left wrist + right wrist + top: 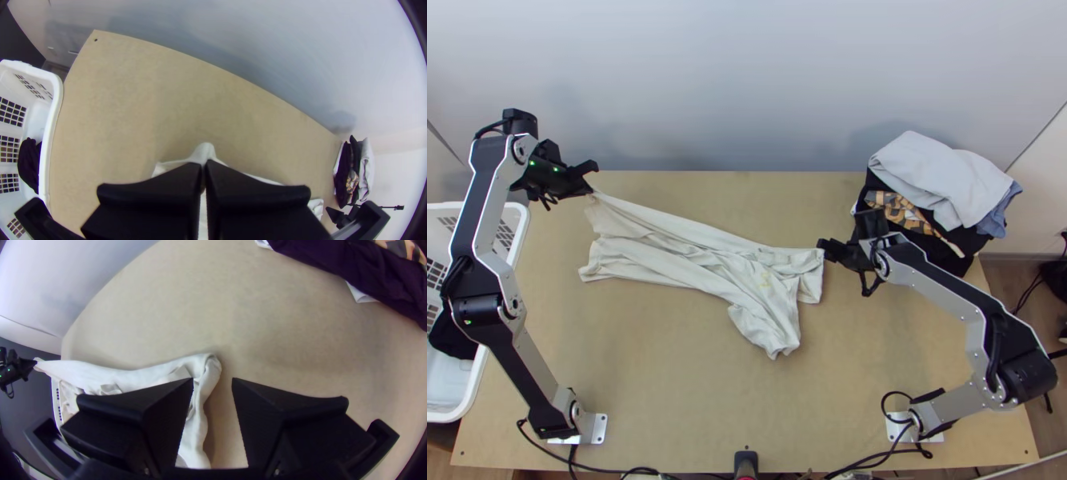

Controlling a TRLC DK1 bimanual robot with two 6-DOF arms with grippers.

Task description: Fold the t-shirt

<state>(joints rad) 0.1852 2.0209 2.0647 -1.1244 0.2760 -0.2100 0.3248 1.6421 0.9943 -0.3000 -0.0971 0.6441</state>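
Note:
In the top view, my left gripper [592, 190] holds the upper left corner of the white t-shirt [691, 248], which stretches bunched and wrinkled across the table, a part hanging toward the near side. The left wrist view has my left gripper [203, 163] shut on a raised peak of the t-shirt [204, 152]. At the shirt's right end, in the top view, is my right gripper [824, 246]. Seen from the right wrist, that gripper [212, 380] is open, and the folded-over end of the t-shirt [211, 366] lies by its left-hand finger in that picture.
A pile of folded clothes [939, 184] sits at the table's back right, close behind the right arm. The white basket [477, 376] with dark cloth [451, 336] stands along the left edge. Bare table [691, 384] lies on the near side of the shirt.

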